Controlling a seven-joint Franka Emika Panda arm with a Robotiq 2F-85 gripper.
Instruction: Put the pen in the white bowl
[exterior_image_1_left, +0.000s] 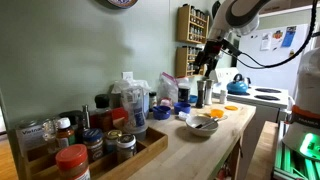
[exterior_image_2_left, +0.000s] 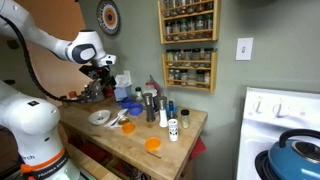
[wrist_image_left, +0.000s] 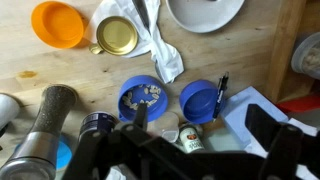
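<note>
The pen is dark and rests across the rim of a blue container, on the side next to a pale blue-white box. The white bowl is at the top edge of the wrist view and also shows in both exterior views. My gripper is open and empty. It hovers above the pen and the blue containers, and its dark fingers stand on either side of them. It also shows high over the counter in both exterior views.
A second blue container holds small pale pieces. An orange bowl, a gold lid, a white cloth and a pepper grinder lie around. A tray of jars and a stove with a blue kettle flank the counter.
</note>
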